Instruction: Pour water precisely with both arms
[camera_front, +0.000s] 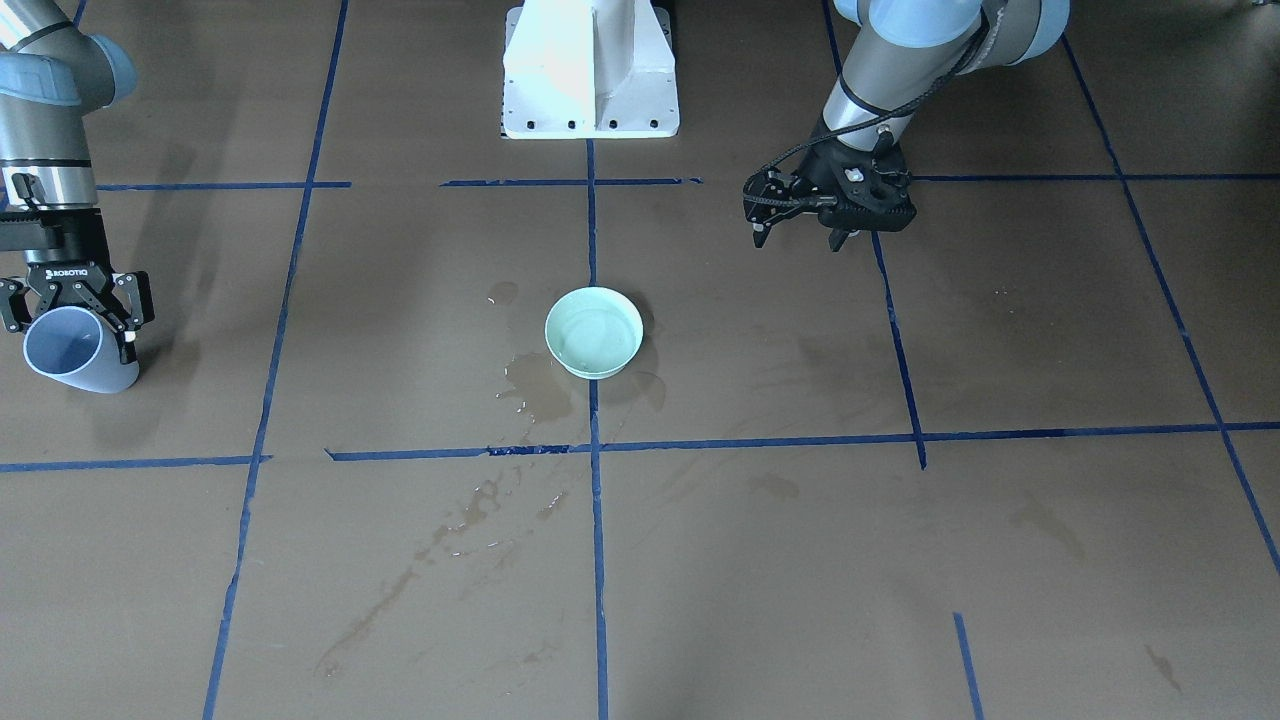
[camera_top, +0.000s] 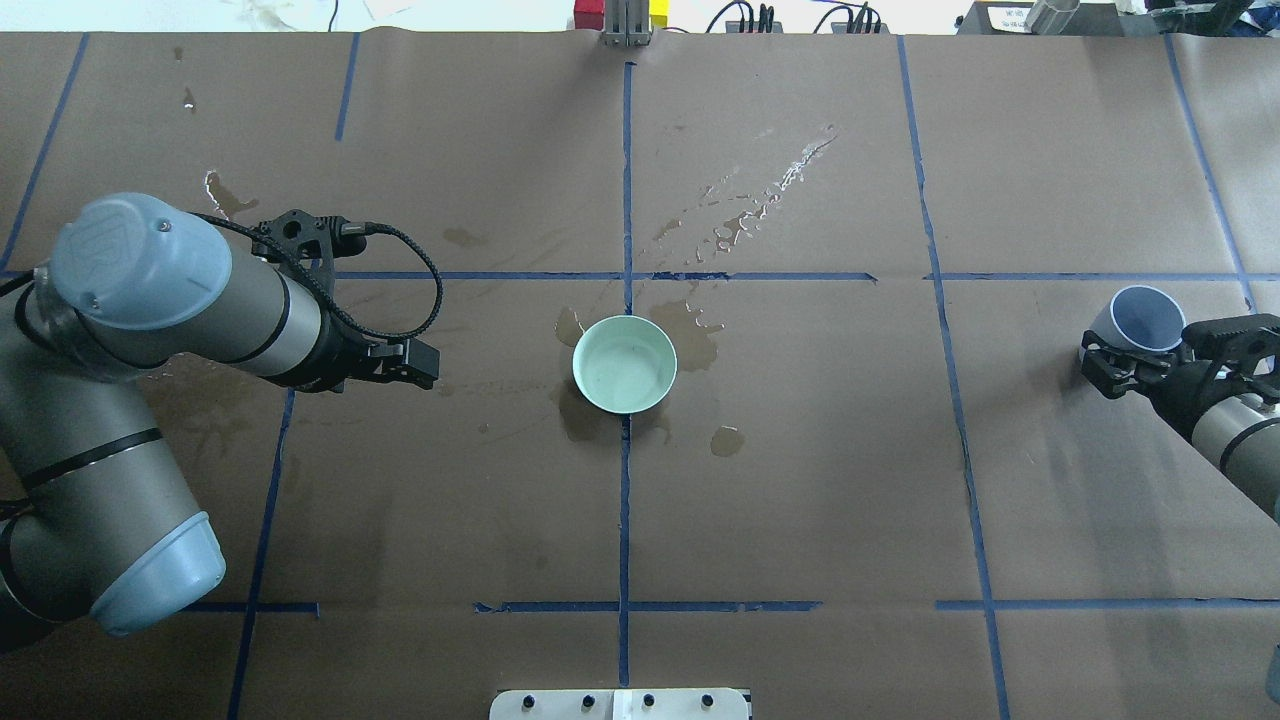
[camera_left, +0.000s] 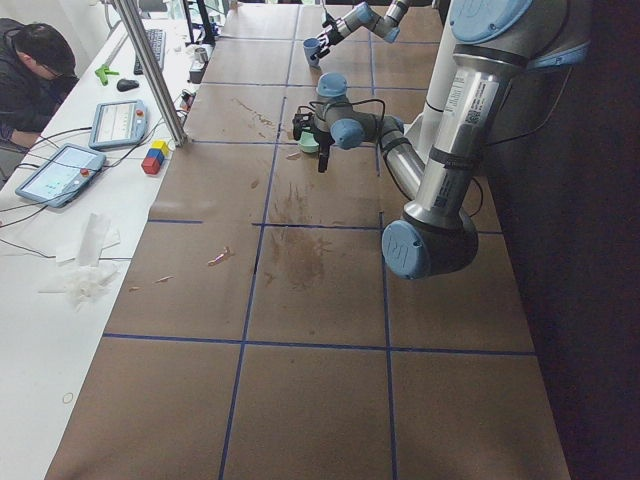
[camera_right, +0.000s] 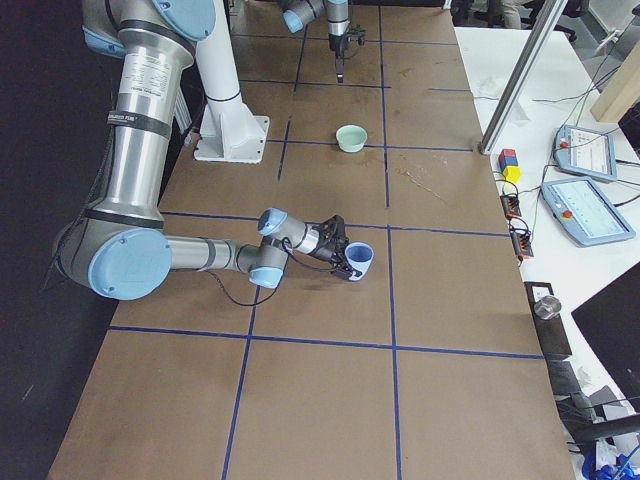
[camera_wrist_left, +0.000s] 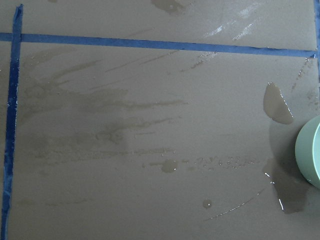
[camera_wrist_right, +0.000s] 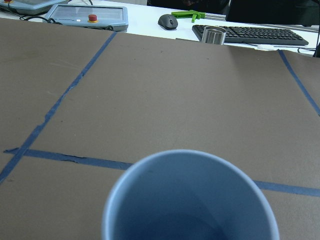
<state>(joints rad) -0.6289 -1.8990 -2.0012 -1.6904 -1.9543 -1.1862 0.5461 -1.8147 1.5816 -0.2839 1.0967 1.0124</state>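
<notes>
Blue cup (camera_front: 62, 352) in right claw (camera_front: 76, 318); left claw (camera_front: 800, 236) apparently open.

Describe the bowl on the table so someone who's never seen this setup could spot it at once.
The brown table is gridded with blue tape. On the central line running out from the white pedestal sits a small round bowl, upright, with wet patches around it. It is pale mint green, unlike the blue-grey cup tilted in the right gripper.

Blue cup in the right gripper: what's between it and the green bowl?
Overhead view: only brown paper, one blue tape line, and spilled water beside the green bowl, between it and the blue cup.
</notes>
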